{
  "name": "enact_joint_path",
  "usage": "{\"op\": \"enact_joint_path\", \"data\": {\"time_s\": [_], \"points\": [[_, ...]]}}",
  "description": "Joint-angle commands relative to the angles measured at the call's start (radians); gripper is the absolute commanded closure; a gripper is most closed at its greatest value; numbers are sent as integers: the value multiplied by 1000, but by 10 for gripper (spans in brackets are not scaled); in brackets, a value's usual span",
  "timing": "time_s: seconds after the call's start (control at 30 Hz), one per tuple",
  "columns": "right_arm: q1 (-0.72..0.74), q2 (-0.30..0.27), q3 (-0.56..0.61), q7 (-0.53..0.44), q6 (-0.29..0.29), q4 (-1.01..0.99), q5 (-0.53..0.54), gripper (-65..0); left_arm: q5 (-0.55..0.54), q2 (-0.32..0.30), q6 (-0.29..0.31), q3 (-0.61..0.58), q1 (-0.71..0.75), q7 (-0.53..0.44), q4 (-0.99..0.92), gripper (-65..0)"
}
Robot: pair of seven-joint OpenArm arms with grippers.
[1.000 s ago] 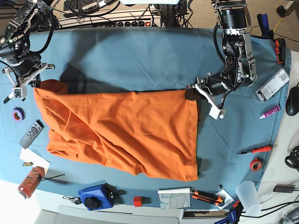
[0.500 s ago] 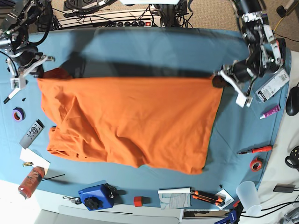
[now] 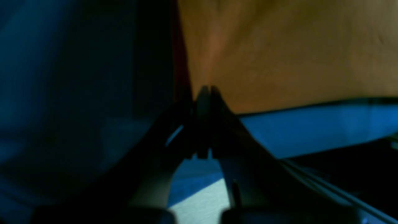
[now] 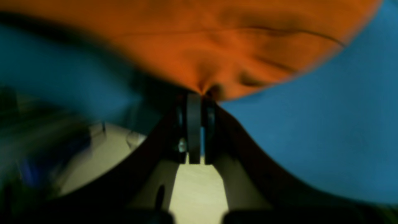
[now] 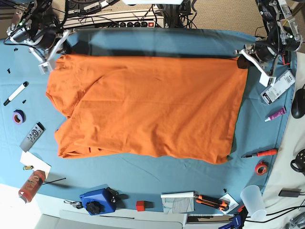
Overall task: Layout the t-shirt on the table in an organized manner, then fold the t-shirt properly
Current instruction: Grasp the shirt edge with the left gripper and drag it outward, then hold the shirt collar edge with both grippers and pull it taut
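The orange t-shirt (image 5: pixel 147 105) is stretched wide across the blue-teal table (image 5: pixel 143 42), its far edge pulled taut between my two grippers and its near edge lying rumpled. At the far right corner my left gripper (image 5: pixel 242 56) is shut on the shirt's corner. In the left wrist view the gripper (image 3: pixel 206 91) pinches the t-shirt (image 3: pixel 279 56) at its edge, over the table (image 3: pixel 311 124). At the far left my right gripper (image 5: pixel 56 53) is shut on the other corner. The right wrist view shows this gripper (image 4: pixel 202 93) with t-shirt (image 4: pixel 202 40) bunched at its closed tips.
On the left lie a marker (image 5: pixel 15 93), purple tape (image 5: pixel 18 116), a remote (image 5: pixel 32 136) and a red can (image 5: pixel 31 185). A blue device (image 5: pixel 98 201) and red block (image 5: pixel 140 205) sit along the front. A white box (image 5: pixel 278 87), screwdriver (image 5: pixel 259 153) and cup (image 5: pixel 252 200) are on the right.
Both grippers have moved toward the far edge and to the right, keeping their hold. The t-shirt has been drawn toward the far edge and straightened somewhat.
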State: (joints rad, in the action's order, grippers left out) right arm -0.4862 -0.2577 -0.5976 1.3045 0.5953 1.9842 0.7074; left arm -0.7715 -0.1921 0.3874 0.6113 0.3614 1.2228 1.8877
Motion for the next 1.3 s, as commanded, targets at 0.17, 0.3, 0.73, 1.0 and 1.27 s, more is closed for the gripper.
{"op": "enact_joint_path", "data": {"time_s": [0.17,0.3,0.73,1.0,1.27], "points": [[-33,-19,-32,92,90,17,2,0,-37,-14,6,28,43,-7,17,0],[-80,-20,-147,58,6,17,72,0,-37,-27,6,28,69,-12,17,0],[-167,-19,-154,92,103,17,317,0,-38,-27,6,28,69,-19,17,0],[-168,-20,-154,92,103,17,296,-193,-37,-27,6,28,69,-10,17,-174],[-167,-111,-218,92,103,19,515,-231,-51,-27,6,30,73,66,71,-296]]}}
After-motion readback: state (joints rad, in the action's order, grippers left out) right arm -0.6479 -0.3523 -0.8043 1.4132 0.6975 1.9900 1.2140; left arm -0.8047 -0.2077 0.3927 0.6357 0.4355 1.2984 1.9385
